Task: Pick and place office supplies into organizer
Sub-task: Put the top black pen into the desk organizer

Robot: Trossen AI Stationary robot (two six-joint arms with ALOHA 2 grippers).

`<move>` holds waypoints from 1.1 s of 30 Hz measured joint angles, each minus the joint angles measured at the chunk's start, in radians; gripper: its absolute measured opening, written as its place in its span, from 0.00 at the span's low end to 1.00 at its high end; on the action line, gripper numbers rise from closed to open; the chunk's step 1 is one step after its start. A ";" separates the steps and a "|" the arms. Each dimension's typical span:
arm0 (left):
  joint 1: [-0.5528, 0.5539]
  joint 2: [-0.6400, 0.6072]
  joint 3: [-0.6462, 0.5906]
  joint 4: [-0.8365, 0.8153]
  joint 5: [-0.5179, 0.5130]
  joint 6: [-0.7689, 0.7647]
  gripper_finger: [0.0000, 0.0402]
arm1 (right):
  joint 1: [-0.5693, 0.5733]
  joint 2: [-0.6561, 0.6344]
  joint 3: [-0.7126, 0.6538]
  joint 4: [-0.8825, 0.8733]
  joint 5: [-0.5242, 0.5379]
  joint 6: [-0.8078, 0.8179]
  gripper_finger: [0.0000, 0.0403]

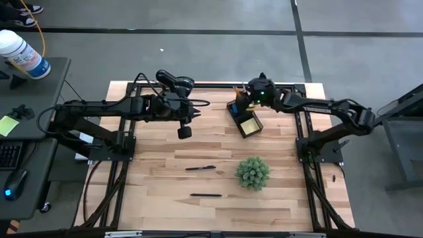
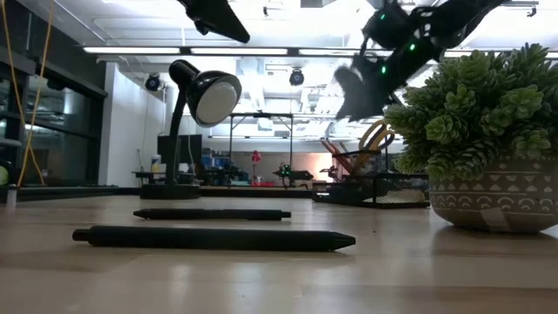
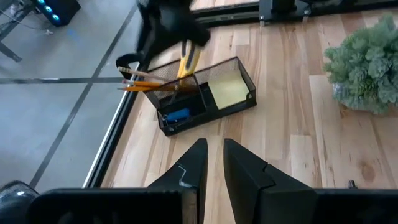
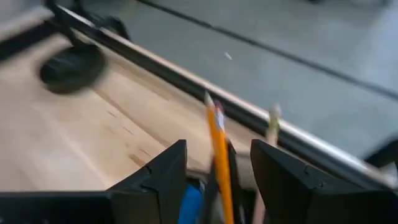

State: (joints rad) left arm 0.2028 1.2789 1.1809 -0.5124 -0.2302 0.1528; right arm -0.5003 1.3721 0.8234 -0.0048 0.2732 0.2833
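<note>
Two pens [image 1: 200, 168] lie loose on your table [image 1: 165, 211].
Your right gripper [image 4: 217, 163] hangs released over the organizer [image 1: 244, 119], straddling a pencil [image 4: 219, 163]; left gripper [image 3: 211, 163] nearly closed, empty.

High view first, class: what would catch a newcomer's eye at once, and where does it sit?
The right hand hangs open over the black organizer at the table's far edge, where pencils and yellow-handled scissors stand upright. A spiky green plant sits nearer the front, right of two black pens lying on the wood. The left hand waits near the desk lamp.
</note>
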 joint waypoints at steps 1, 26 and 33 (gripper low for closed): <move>0.000 0.000 0.000 -0.009 0.001 0.000 0.10 | -0.001 -0.016 0.000 0.019 -0.029 -0.019 0.43; -0.342 0.000 -0.017 -0.211 0.028 -0.028 0.10 | 0.485 -0.108 0.000 0.163 -0.337 -0.030 0.38; -0.363 0.000 -0.161 -0.138 0.147 -0.105 0.10 | 0.630 -0.108 0.000 0.140 -0.132 0.054 0.37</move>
State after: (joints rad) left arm -0.1605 1.2789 1.0203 -0.6500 -0.0831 0.0482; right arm 0.1296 1.2644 0.8238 0.1349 0.1408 0.3371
